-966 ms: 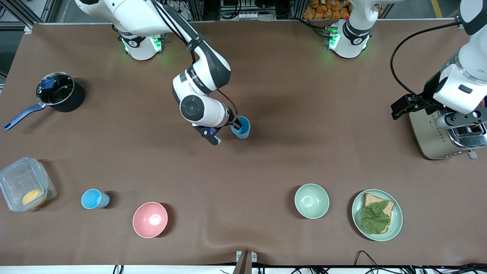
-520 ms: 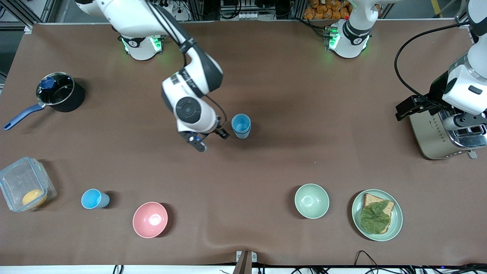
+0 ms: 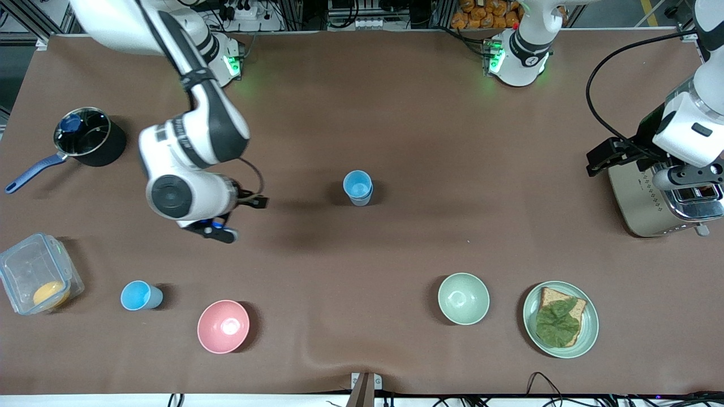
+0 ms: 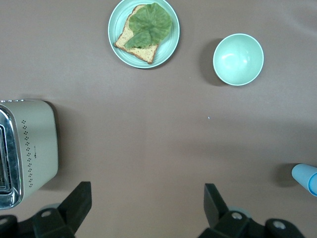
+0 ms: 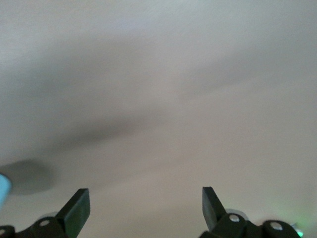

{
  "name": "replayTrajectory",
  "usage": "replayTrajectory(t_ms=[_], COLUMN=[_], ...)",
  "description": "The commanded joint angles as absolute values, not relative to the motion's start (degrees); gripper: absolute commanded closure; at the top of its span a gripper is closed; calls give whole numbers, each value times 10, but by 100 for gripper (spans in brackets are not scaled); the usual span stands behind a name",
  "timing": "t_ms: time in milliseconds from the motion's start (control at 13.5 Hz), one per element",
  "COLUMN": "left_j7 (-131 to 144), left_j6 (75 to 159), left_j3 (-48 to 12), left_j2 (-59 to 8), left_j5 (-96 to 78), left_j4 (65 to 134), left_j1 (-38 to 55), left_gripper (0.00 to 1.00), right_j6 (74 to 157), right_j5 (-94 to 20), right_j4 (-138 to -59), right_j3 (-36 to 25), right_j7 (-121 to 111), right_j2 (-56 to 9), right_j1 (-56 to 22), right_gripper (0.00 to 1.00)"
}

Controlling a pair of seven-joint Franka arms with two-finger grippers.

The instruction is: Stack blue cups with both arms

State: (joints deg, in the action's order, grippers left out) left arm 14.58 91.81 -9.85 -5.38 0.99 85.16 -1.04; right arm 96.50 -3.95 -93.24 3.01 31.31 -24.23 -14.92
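Two blue cups (image 3: 357, 187) stand nested, one in the other, mid-table; the stack also shows at the edge of the left wrist view (image 4: 306, 178). A third blue cup (image 3: 140, 295) stands alone near the front edge, between the plastic box and the pink bowl. My right gripper (image 3: 240, 217) is open and empty over bare table, toward the right arm's end from the stack. Its wrist view shows the open jaws (image 5: 143, 206) and a sliver of blue cup (image 5: 3, 191). My left gripper (image 3: 599, 158) is open and empty, held high beside the toaster (image 4: 147, 203).
A toaster (image 3: 650, 209) stands at the left arm's end. A pale green bowl (image 3: 463, 298) and a plate with bread and lettuce (image 3: 560, 319) sit near the front. A pink bowl (image 3: 223, 326), a plastic box (image 3: 34, 280) and a black pot (image 3: 90, 135) are toward the right arm's end.
My right gripper let go of the cup it held at the stack and swung away toward the right arm's end. The cup stays nested. The left arm barely moved.
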Motion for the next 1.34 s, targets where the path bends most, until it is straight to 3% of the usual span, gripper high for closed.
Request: replayTrajectory(t_ms=[0,297,743,1263], left_j7=[128,134,137,129], left_j6=[906,899,880,880], left_j3=[-101,-101,-103,-100], left_j2=[-42,-40,-31,-33], left_j5=[5,4,3,3], left_j4=[855,856,859,853], left_j1=[-15,-15,-13,-15], left_gripper=[0,0,0,0], right_j6=[970,977,974,940], right_j5=[-25,-31,-24,-22], right_j4=[-1004,-1010,-1007,-963], right_j3=[43,45,46,19], right_j7=[152,9,-49,-129], right_j2=[-172,-125,-26,-15], right_j1=[-52,50,54,62], right_gripper=[0,0,0,0])
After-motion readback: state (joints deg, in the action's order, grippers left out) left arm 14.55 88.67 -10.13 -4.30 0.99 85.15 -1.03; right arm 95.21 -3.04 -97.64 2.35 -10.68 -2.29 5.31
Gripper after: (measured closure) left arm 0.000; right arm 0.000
